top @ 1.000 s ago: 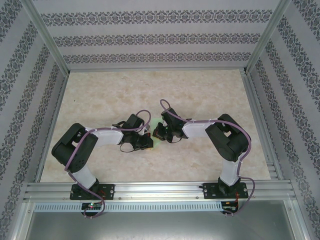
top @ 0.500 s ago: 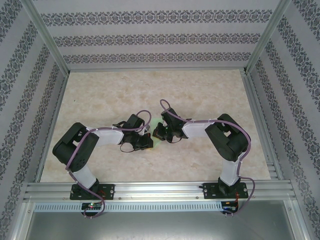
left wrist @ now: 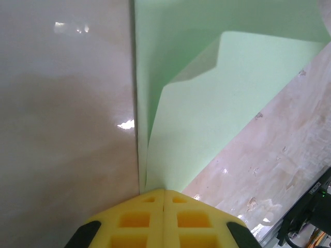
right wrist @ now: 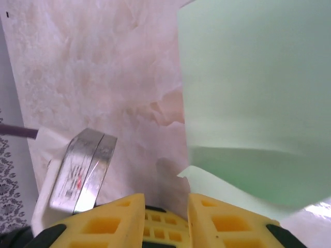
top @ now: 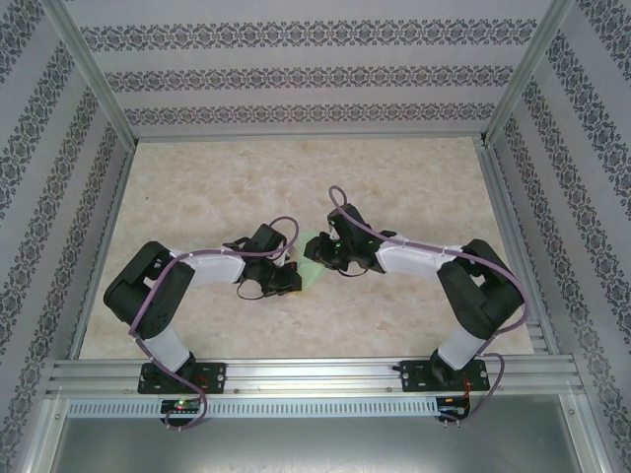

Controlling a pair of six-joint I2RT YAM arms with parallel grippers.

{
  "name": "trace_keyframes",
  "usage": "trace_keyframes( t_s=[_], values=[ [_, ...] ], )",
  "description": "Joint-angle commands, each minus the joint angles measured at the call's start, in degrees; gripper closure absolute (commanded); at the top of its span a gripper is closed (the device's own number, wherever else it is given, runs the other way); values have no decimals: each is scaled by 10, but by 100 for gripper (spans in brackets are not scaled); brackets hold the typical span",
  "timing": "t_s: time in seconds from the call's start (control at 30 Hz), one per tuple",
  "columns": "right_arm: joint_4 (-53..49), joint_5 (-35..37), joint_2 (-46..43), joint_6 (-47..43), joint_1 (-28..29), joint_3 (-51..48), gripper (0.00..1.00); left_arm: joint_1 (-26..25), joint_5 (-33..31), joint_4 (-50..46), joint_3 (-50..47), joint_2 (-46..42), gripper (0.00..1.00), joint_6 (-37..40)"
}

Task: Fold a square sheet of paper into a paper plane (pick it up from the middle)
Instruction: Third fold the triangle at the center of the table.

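Pale green thin square sheet of paper, partly folded, is lying on the beige marbled tabletop between both wrists in the top view. Its long axis is running near-to-far, with the left gripper at its near-left edge and the right gripper at its far-right edge. Left wrist view: closed yellow fingers are meeting the paper's near tip, the sheet fanning ahead-right with its upper ply lifting; pinching or pressing, can't tell. Right wrist view: jaws are standing slightly apart on nothing, the paper sitting ahead-right with its loose flap just beyond the right finger.

Bright, even light, glare spots on table, square sheet of paper softly blurred
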Motion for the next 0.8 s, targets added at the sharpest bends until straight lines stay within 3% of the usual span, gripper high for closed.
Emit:
trace_keyframes(
  t_s=[0.0,0.13,0.27,0.77],
  values=[
    [-12,14,-8,-19,7,-28,78,-6,-49,-57,-3,10,97,-13],
    [-3,-2,12,-21,23,-32,88,-6,-54,-62,-1,13,97,-17],
    [14,-16,39,-17,30,-30,92,-6,-60,-71,0,14,97,-19],
    [30,-28,94,-19,30,-17,93,-6,-63,-78,3,12,97,-21]
  ],
)
